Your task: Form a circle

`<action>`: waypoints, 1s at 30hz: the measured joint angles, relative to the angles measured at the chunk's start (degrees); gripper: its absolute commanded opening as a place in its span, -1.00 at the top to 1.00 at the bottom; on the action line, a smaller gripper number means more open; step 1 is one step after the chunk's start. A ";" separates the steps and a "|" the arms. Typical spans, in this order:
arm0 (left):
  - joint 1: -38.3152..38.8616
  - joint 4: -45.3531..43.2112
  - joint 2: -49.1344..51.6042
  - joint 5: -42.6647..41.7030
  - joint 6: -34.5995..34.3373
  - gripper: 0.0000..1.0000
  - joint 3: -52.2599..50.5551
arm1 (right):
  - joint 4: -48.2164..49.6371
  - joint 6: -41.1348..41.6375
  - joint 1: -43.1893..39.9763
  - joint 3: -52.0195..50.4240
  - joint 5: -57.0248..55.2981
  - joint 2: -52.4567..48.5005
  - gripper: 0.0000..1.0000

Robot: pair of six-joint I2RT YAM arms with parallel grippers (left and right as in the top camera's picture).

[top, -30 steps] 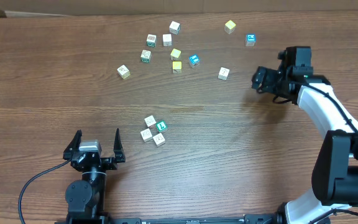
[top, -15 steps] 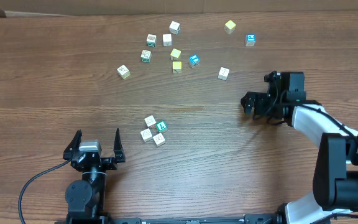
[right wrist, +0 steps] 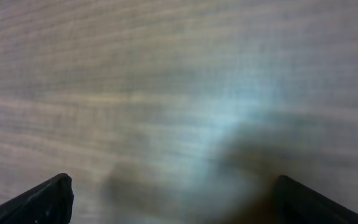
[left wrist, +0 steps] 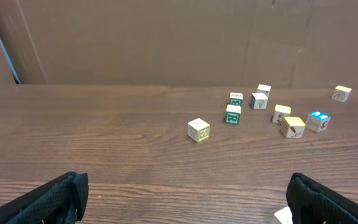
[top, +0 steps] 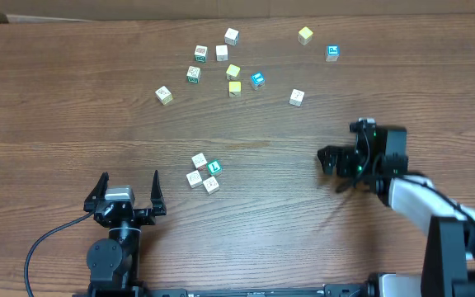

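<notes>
Four or so tiny whitish cubes, one green-faced, packed tight as the circle (top: 204, 172) in the overhead view, on the near middle of the tabletop (top: 48, 124), just beyond and to the right of the left pincer (top: 129, 176), touched by nothing. Left pincer spread wide at the near edge, grasping nothing. Right pincer (top: 341, 147) well off to the right of the circle, likewise released and empty, over bare wood. Loose cubes (top: 234, 87) scattered across the far side, yellow, blue and white, well apart from the circle. From the left wrist: two black fingers (left wrist: 55, 199) at the bottom corners, wide apart, nothing between; beyond them the loose cubes strung toward the right, a yellow-edged one (left wrist: 198, 130) nearest, a blue one (left wrist: 317, 120) farther right; a whitish corner (left wrist: 283, 215) at the bottom edge beside the right finger, too little showing to name. From the right wrist: blurred wood grain only, dark finger tips (right wrist: 48, 199) in both bottom corners, spread apart, gripping nothing.
</notes>
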State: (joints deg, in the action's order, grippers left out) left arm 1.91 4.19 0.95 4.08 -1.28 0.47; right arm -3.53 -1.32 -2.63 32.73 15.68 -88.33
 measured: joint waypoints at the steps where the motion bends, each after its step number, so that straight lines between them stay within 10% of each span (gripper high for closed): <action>1: 0.00 0.00 0.00 0.00 0.00 -0.99 0.00 | 1.36 0.22 0.00 -1.62 -0.13 1.33 -1.00; 12: 0.00 0.02 0.00 0.00 0.02 -0.99 0.00 | 26.03 0.50 0.00 -19.30 -0.28 10.54 -1.00; 30: 0.00 0.00 0.00 0.00 0.00 -0.99 0.00 | 28.11 1.11 0.00 -26.67 -0.20 15.15 -1.00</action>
State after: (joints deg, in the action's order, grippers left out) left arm 1.91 4.19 0.95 4.08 -1.28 0.47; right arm 24.58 -0.21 -2.63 6.07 15.49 -73.19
